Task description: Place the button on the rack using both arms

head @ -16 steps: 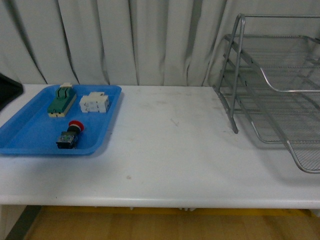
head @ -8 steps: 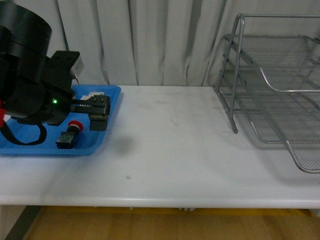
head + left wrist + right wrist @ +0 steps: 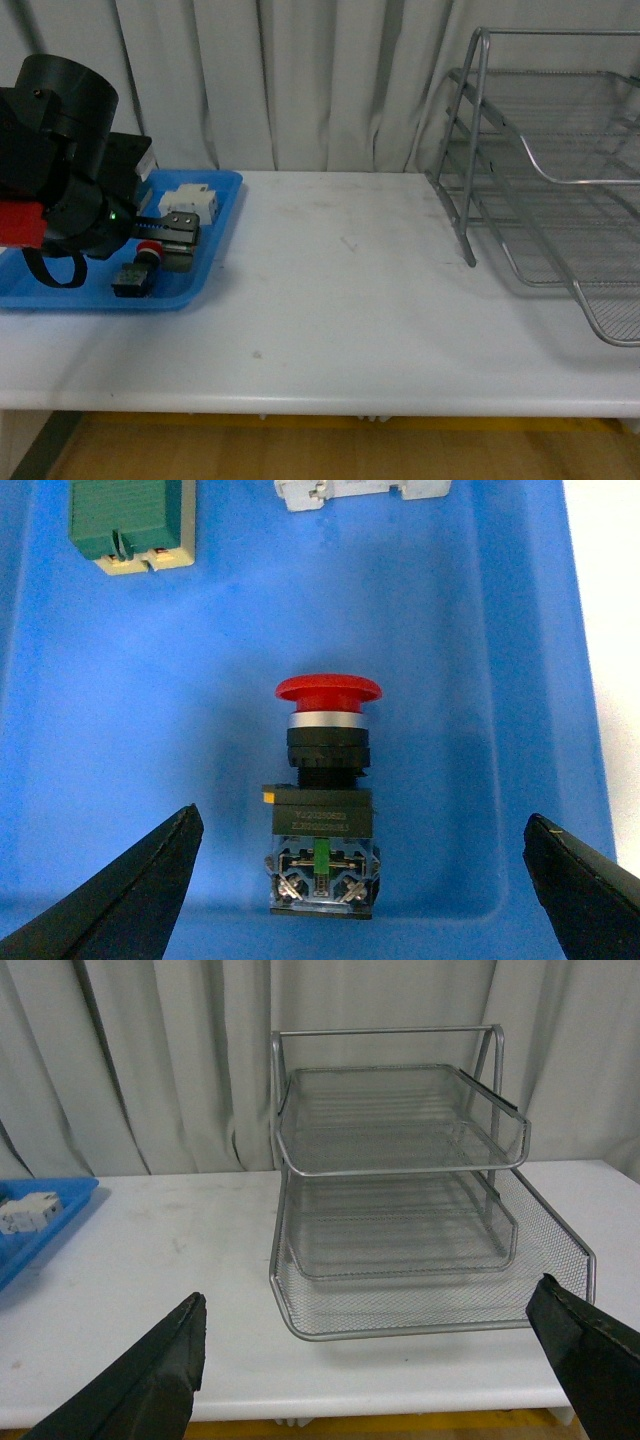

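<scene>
Left wrist view is showing the button (image 3: 322, 810) lying on its side in the blue tray (image 3: 480, 630), its red cap pointing toward the green-and-beige block (image 3: 130, 520) and the white breaker (image 3: 360, 490). The left fingers (image 3: 120, 900) are standing wide apart, one on each side of the button's dark body, touching nothing and gripping nothing. In the front view the left arm (image 3: 60, 170) is hanging over the tray, while the rack (image 3: 540, 180) is sitting well apart at the opposite end of the tabletop (image 3: 350, 300). In the right wrist view the right fingers (image 3: 150, 1390) are likewise spread wide and carrying nothing, facing the rack's open trays, which are looking bare. The task is judged to be only beginning: the grasp, the lift, the carry across, probably a handover between arms, and the placing are all remaining.
</scene>
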### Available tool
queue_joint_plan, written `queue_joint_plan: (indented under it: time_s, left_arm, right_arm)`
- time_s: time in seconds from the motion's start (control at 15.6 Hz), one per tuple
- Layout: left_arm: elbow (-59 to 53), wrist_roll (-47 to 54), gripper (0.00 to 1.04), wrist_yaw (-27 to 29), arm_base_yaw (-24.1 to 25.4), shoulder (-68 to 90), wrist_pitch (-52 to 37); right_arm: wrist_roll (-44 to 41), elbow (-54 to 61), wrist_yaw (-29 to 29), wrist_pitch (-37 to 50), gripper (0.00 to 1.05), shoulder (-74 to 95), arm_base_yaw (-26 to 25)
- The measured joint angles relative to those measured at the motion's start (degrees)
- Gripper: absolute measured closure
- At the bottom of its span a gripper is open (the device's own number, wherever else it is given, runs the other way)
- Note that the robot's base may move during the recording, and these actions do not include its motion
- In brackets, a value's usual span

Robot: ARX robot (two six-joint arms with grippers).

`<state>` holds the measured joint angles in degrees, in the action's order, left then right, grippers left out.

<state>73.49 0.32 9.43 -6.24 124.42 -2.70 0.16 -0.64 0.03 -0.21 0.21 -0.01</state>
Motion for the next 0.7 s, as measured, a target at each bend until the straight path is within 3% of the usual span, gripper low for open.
queue_joint_plan:
  time_s: [0.26, 0.7]
  left_arm:
    - [2.4, -3.7, 0.07, -1.5, 2.3, 3.3, 2.7]
    - [4.7, -4.3, 0.07, -3.4, 1.7, 7.5, 0.7]
  right_arm:
    - [0.0, 0.0, 0.0, 0.0, 0.06, 0.0, 0.0]
    - [0.0, 0.0, 0.0, 0.0, 0.06, 0.0, 0.0]
